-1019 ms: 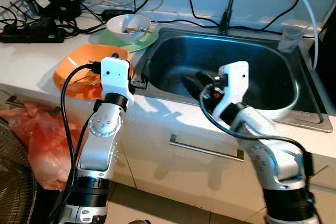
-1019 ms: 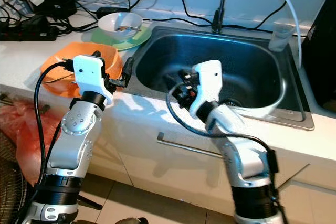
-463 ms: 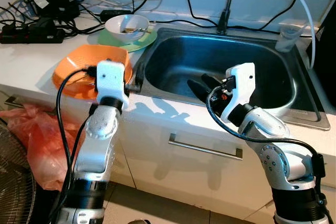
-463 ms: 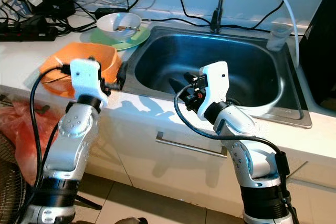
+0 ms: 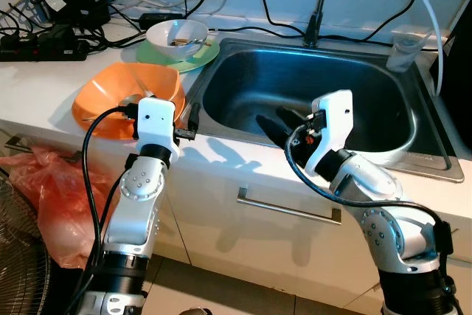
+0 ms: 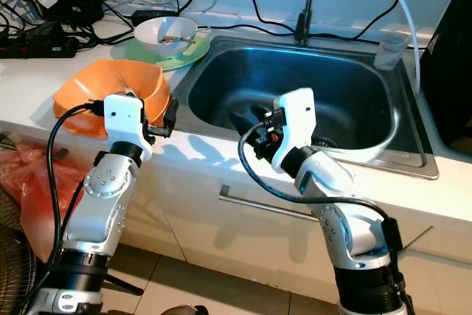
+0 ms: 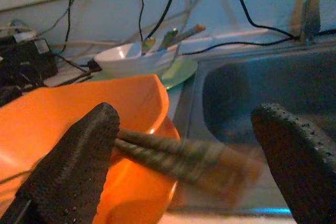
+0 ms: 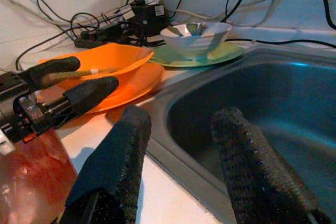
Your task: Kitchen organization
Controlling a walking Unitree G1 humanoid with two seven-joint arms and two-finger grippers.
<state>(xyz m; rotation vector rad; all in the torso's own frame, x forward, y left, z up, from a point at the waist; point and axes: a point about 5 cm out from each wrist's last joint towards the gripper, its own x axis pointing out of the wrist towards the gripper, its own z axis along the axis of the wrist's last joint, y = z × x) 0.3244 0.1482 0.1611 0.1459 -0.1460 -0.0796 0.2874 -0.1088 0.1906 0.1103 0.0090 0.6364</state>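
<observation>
Two stacked orange bowls [image 5: 118, 94] sit on the white counter left of the sink [image 5: 369, 86]; the upper one sits upright in the lower one. My left gripper [image 5: 192, 118] hangs beside them at the sink's left rim, open. In the left wrist view, blurred brown chopsticks [image 7: 173, 153] lie against one finger [image 7: 79, 161] and reach across the gap. My right gripper [image 5: 279, 122] hovers over the sink's front left part, open, with nothing between its fingers. A white bowl [image 5: 179, 35] holding utensils rests on a green plate [image 5: 208, 55] behind the orange bowls.
A tap [image 5: 318, 12] and hose stand behind the sink, with a clear plastic cup [image 5: 408, 49] at its back right corner. Power strips and cables [image 5: 51, 27] crowd the counter's back left. A red plastic bag [image 5: 51, 197] hangs from the cabinet handle at the left.
The upper orange bowl has stayed as it was. The left arm shifted slightly along the counter's edge. The right gripper swung a little over the sink.
</observation>
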